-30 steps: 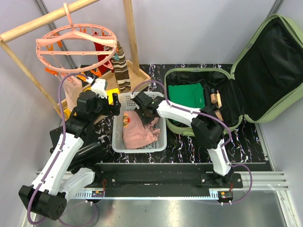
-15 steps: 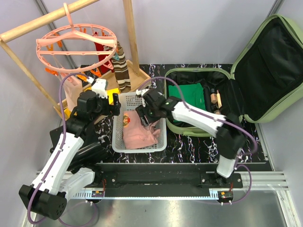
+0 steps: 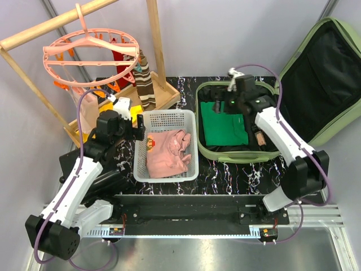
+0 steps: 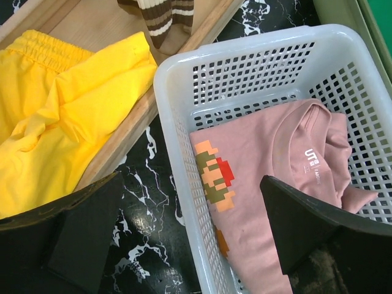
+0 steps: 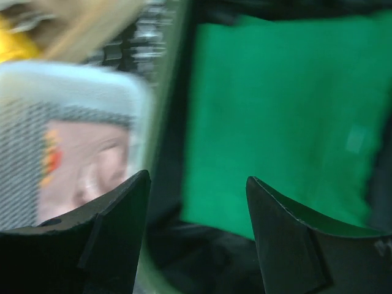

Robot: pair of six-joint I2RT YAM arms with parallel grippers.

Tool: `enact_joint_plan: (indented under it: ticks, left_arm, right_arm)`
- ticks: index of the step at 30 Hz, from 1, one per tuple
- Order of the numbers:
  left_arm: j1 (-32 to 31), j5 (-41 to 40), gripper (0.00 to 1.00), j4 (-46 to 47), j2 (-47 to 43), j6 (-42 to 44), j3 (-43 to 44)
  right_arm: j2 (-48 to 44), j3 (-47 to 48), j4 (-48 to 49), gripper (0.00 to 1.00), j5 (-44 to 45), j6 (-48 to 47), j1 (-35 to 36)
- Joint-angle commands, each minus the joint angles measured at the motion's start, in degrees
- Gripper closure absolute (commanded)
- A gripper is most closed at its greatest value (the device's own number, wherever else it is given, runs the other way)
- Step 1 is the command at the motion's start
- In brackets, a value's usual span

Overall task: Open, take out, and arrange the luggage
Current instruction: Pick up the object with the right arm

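Observation:
The luggage (image 3: 237,155) lies open at the right of the table, its black-lined lid (image 3: 321,73) leaning on the wall. A folded green garment (image 3: 224,121) lies inside it. My right gripper (image 3: 224,104) hangs above the case's left part, open and empty. In the blurred right wrist view the right gripper (image 5: 197,179) is over the green garment (image 5: 282,110) near the case's rim. My left gripper (image 4: 191,180) is wide open, its fingers on either side of the left wall of the white basket (image 4: 177,104). A pink shirt (image 4: 269,159) lies in that basket.
The white basket (image 3: 166,176) with the pink shirt (image 3: 166,149) stands left of the case. Behind it are a wooden tray (image 3: 163,93) with a yellow garment (image 4: 67,110), a hanging striped cloth (image 3: 145,84) and a round pink clip hanger (image 3: 90,53) on a wooden rack.
My right gripper has opened, left the pink shirt in the basket and swung right and back over the open luggage. The left arm has shifted only slightly.

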Motion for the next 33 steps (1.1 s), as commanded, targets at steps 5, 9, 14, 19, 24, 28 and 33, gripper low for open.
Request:
enact_joint_plan:
  ticks: [5, 9, 14, 19, 24, 28, 33]
  left_arm:
    - [-0.3, 3.0, 0.01, 9.1, 0.9, -1.6, -0.9]
    - [-0.2, 4.0, 0.01, 9.1, 2.9, -1.4, -0.5]
    - [-0.3, 3.4, 0.01, 9.1, 3.8, -0.3, -1.0]
    - [-0.3, 2.7, 0.01, 9.2, 4.0, 0.0, -1.5]
    - [-0.2, 3.0, 0.01, 9.3, 4.3, 0.0, -1.5]
    - [-0.3, 2.9, 0.01, 9.2, 4.2, 0.0, -1.6]
    - [-0.3, 3.0, 0.01, 9.3, 4.5, -0.1, -1.5]
  right_arm:
    - [9.5, -2.6, 1.4, 0.15, -6.4, -5.8, -19.6]
    - [13.8, -3.4, 5.4, 0.17, -9.5, -8.3, -24.2]
    - [17.5, -4.3, 10.9, 0.22, -15.0, -11.0, -25.6]
    - [20.6, -4.3, 13.9, 0.18, -14.7, -13.6, -25.7]
    - [23.3, -3.4, 15.1, 0.20, -15.0, -16.7, -25.8]
    - [24.5, -3.1, 15.5, 0.24, -16.7, -18.3, -25.8]
    - [25.0, -4.0, 16.1, 0.39, -18.4, -18.7, -25.8]
